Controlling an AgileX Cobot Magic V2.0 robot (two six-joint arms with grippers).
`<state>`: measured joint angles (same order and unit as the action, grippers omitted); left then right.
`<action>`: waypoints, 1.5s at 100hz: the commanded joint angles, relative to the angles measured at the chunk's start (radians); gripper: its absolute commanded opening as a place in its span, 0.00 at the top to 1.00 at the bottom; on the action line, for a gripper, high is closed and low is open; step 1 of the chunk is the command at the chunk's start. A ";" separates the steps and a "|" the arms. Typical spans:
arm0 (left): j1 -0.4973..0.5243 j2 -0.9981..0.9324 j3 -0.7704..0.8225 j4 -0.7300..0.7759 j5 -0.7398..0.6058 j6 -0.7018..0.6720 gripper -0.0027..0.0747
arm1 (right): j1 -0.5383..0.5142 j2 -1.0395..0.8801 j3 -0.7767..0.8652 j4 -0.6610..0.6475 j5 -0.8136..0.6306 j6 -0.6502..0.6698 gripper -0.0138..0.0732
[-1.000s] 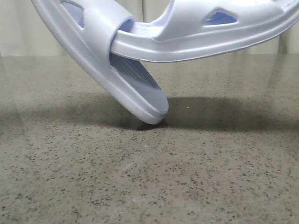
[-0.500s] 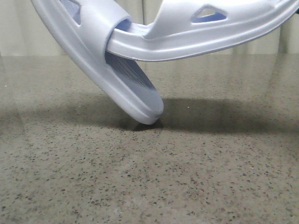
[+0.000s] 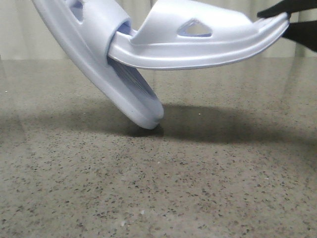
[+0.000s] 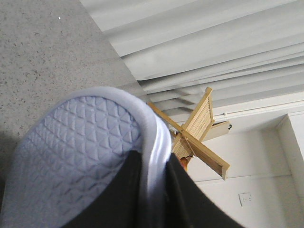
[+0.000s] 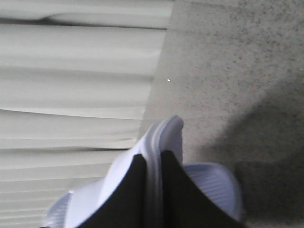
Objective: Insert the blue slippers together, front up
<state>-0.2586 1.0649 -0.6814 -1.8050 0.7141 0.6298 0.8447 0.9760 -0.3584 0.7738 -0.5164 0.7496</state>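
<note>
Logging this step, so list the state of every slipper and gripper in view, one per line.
Left slipper: tilted steeply, lower end on or just above the table, held at its rim.
Right slipper: lifted, near level, one end pushed under the left slipper's strap.
Left gripper: fingers shut on the left slipper's edge.
Right gripper: fingers shut on the right slipper's edge.

Left slipper (image 3: 99, 64) heel cut off; right wrist view blurred

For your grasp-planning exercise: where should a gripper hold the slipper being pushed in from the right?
Grip the right slipper by its free rear rim, coming from the right, as the right gripper does: that thin edge fits between fingers, while its other end sits under the left slipper's strap.
</note>
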 commanded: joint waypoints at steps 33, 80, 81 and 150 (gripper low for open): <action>-0.028 -0.011 -0.028 -0.056 0.268 -0.026 0.94 | 0.031 0.062 -0.041 -0.199 0.051 -0.080 0.96; -0.028 -0.011 -0.028 -0.056 0.274 -0.023 0.94 | 0.031 0.069 -0.041 -0.309 -0.084 -0.190 0.96; -0.028 -0.011 -0.028 -0.056 0.274 -0.022 0.94 | 0.031 0.066 -0.041 -0.309 -0.084 -0.203 0.96; -0.016 -0.011 -0.028 -0.056 0.264 0.019 0.94 | 0.031 -0.229 -0.041 -0.105 0.013 -0.862 0.59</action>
<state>-0.2586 1.0593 -0.6914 -1.8270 0.8057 0.6652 0.8574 0.8023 -0.3407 0.7032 -0.4603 0.0098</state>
